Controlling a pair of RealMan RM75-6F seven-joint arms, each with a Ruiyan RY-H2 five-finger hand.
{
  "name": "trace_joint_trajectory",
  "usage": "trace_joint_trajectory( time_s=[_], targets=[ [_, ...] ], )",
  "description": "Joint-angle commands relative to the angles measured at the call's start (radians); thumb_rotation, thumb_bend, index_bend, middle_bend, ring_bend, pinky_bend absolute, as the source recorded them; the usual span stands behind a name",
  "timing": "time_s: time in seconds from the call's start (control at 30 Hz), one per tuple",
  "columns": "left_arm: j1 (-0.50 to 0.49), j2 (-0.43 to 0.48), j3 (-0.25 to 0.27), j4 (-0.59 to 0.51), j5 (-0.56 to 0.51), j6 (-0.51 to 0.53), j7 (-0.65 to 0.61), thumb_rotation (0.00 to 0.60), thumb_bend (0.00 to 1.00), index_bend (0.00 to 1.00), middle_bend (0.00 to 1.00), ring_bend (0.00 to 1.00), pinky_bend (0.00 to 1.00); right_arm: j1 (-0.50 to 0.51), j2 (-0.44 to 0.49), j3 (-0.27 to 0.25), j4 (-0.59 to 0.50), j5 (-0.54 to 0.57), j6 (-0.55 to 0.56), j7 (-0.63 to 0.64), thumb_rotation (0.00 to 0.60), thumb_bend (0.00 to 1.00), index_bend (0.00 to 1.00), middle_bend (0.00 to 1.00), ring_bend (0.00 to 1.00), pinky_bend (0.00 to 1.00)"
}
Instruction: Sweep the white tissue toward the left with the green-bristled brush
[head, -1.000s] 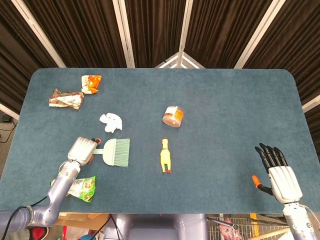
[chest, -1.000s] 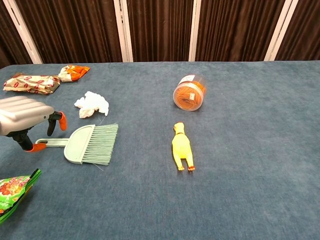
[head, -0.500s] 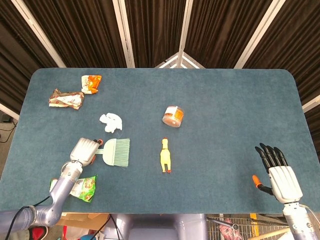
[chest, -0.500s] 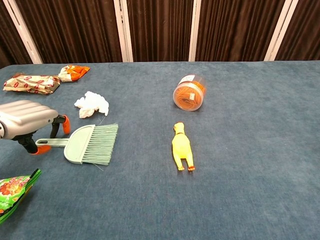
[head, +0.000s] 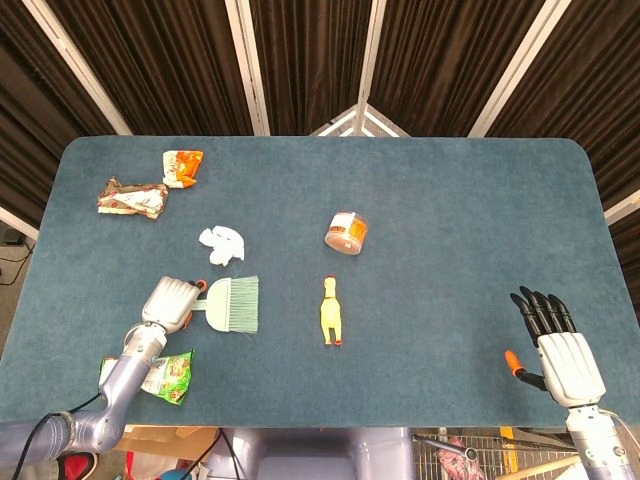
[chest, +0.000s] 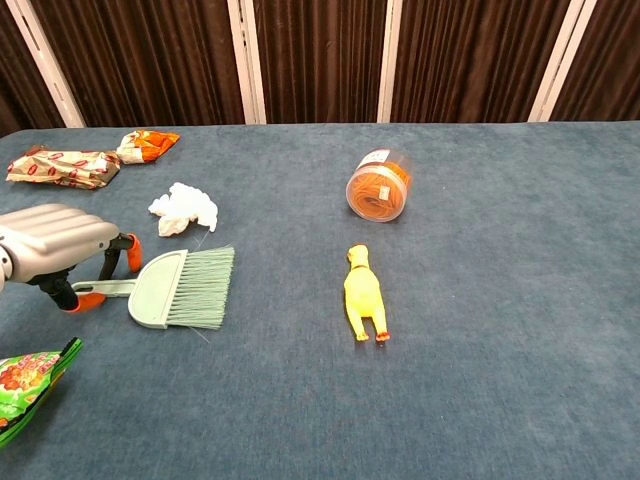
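The left hand (chest: 55, 245) closes around the handle of the brush (chest: 185, 290), which lies flat on the table (head: 450, 220) just below the tissue (chest: 184, 208); sweeping is not yet begun.

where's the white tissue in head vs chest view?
Head view: white tissue, left of centre, just above the brush.
Chest view: white tissue, upper left, just above the brush.
Shared landmark: the yellow rubber chicken, to its lower right in both.
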Motion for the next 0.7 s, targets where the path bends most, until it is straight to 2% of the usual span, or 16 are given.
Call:
trace_joint_trajectory(
  time_s=[0.03, 0.57, 0.7],
  targets=[
    [0.001, 0.001, 0.001, -0.001, 0.002, 0.001, 0.002, 0.6, 0.51, 0.34, 0.47, 1.0, 0.98, 0.0, 0.0, 0.0, 0.0, -0.001, 0.001, 0.0, 0.6, 0.34, 0.0, 0.0, 0.0, 0.0],
    [0.005, 0.021, 0.006, -0.019, -0.012, -0.013, 0.023, 0.6, 0.5, 0.32, 0.44, 0.99, 0.98, -0.001, -0.006, -0.003, 0.002, -0.011, 0.006, -0.007, 0.6, 0.34, 0.0, 0.0, 0.0, 0.0],
    [0.006, 0.015, 0.006, -0.018, -0.017, -0.012, 0.027, 0.6, 0.52, 0.4, 0.52, 0.99, 0.98, 0.0, -0.006, -0.002, 0.001, -0.011, 0.006, -0.007, 0.6, 0.34, 0.0, 0.0, 0.0, 0.0]
  ],
)
